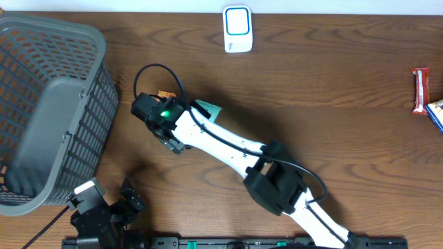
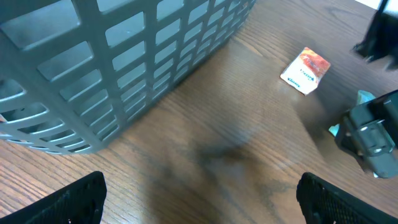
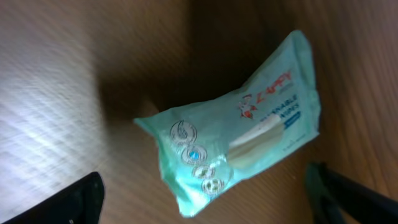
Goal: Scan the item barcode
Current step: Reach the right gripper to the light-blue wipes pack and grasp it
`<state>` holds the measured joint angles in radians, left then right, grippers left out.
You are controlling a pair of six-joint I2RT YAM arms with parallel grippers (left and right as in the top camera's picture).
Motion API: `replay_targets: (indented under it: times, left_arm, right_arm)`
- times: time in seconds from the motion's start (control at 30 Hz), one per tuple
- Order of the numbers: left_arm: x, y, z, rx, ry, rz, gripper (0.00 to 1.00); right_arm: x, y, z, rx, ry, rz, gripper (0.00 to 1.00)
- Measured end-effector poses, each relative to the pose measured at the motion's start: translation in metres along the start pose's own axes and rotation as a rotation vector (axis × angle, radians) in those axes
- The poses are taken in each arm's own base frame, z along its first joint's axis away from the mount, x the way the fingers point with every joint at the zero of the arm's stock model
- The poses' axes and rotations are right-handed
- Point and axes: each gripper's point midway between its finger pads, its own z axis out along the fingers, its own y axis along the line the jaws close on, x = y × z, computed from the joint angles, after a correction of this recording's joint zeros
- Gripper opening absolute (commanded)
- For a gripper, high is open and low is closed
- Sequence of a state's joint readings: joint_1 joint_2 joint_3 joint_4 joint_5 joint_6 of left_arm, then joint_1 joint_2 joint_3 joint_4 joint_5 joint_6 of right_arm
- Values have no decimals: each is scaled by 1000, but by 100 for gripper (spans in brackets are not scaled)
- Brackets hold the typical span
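Tally on the table [image 1: 332, 83]:
- grey basket [image 1: 58, 26]: 1
- white scanner [image 1: 237, 29]: 1
- teal wipes pack [image 3: 249, 149]: 1
- small orange sachet [image 2: 305, 70]: 1
- red snack bar [image 1: 420, 90]: 1
- blue packet [image 1: 436, 112], cut off by frame edge: 1
- robot arms [image 1: 221, 142]: 2

The right arm [image 1: 228, 142] has long white parts and chunky black joints. A small green light [image 1: 165, 115] glows on it. A thin black cable [image 1: 154, 68] loops just beside the green light. The left arm [image 1: 104, 207] is mostly black, with one pale grey block [image 1: 86, 192]. The left fingers [image 2: 68, 202] and right fingers [image 3: 62, 205] are black.
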<state>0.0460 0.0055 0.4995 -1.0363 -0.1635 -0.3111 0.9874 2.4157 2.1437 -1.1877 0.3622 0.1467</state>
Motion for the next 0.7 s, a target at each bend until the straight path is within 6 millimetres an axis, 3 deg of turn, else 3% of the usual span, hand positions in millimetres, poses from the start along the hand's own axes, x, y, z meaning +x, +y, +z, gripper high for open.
replay_targets:
  times: [0.13,0.23,0.4,0.47,0.63,0.67,0.7]
  left_arm:
    - [0,0,0,0,0,0,98]
    - [0,0,0,0,0,0,98]
    - [0,0,0,0,0,0,98]
    - [0,0,0,0,0,0,98]
    - [0,0,0,0,0,0,98]
    - [0,0,0,0,0,0,98]
    - [0,0,0,0,0,0,98]
  right_arm:
    - [8,3,28,50,50,-20,86]
    - [0,0,29,106,14,-20,83]
    - [-11,2,31,217,-45,-41,66]
    - [-10,3,32,248,-46,-52,51]
    - [4,-5,40,338,14,-82,38]
    - [5,-6,40,342,19,-82,9]
    - [8,-7,42,350,30,-86,1]
